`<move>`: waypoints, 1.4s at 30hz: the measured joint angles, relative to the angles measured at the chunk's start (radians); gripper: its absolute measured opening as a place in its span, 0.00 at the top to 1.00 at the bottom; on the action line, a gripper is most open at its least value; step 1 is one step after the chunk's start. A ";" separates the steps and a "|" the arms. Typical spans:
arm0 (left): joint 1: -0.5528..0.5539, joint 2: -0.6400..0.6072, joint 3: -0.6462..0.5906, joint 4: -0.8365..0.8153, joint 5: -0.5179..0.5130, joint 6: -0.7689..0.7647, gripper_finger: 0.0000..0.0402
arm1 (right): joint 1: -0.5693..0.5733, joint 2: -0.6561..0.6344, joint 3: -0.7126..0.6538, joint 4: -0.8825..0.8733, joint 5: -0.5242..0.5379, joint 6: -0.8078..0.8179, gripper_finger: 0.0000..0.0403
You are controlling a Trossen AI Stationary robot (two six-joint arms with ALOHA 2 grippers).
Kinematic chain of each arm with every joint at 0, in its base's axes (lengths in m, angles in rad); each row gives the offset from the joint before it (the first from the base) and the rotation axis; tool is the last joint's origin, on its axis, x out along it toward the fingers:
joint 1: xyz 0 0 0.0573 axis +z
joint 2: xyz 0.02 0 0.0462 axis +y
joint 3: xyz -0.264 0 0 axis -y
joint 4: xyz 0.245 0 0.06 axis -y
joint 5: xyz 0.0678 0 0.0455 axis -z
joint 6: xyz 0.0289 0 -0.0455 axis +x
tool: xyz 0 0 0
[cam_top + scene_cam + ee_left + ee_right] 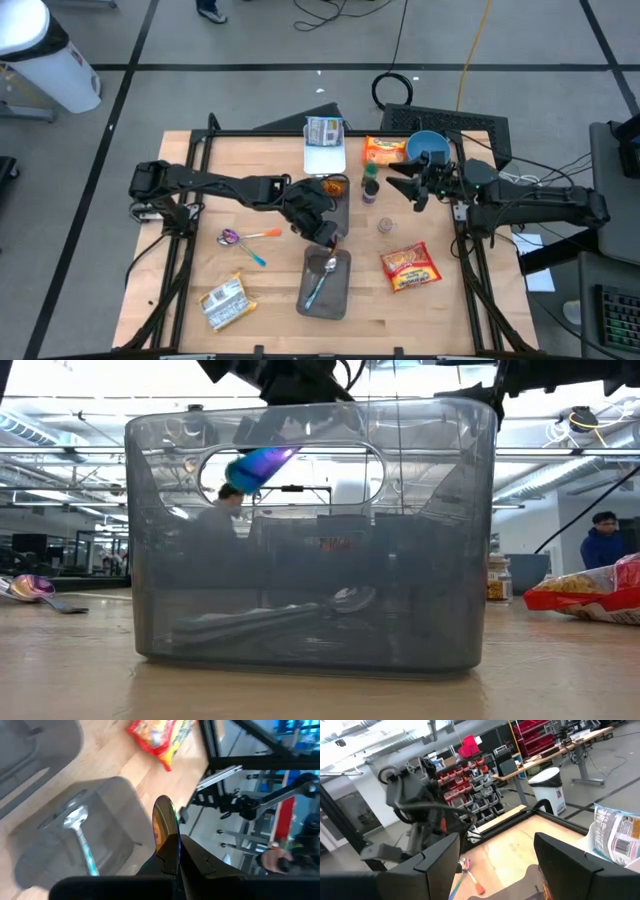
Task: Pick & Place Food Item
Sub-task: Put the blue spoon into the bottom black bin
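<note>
place: workshop/lab | signs: red parts bins (470, 767) on shelving, workbenches (555, 750), exposed ceiling

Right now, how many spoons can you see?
4. One spoon lies in the grey bin, two lie on the table left of it, and the left gripper holds one above the bin.

Grey floor (250, 40) with dark lines, red-bin shelving (470, 767), ceiling lights

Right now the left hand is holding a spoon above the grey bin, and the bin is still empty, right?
Not empty: the high view shows a spoon already lying in the grey bin. The left hand does hold another spoon above it.
</note>
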 joint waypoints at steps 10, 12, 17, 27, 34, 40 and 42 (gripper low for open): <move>-0.030 0.189 0.309 -0.361 0.004 0.217 0.99 | -0.010 0.005 -0.073 0.059 0.021 0.047 0.37; -0.029 0.235 0.373 -0.433 0.003 0.252 0.99 | -0.010 0.005 -0.087 0.075 0.021 0.060 0.37; -0.033 0.289 0.459 -0.487 0.032 0.265 0.99 | -0.009 0.005 -0.106 0.075 0.019 0.085 0.37; -0.041 0.297 0.459 -0.508 0.042 0.217 0.99 | -0.008 -0.005 -0.150 0.162 0.019 0.090 0.37; -0.049 0.326 0.459 -0.516 0.061 0.208 0.99 | -0.008 -0.005 -0.155 0.173 0.019 0.090 0.37; -0.064 0.367 0.459 -0.490 0.105 0.201 0.99 | -0.008 -0.005 -0.155 0.169 0.018 0.105 0.37; -0.063 0.367 0.459 -0.486 0.106 0.200 0.99 | -0.008 -0.005 -0.155 0.167 0.018 0.108 0.37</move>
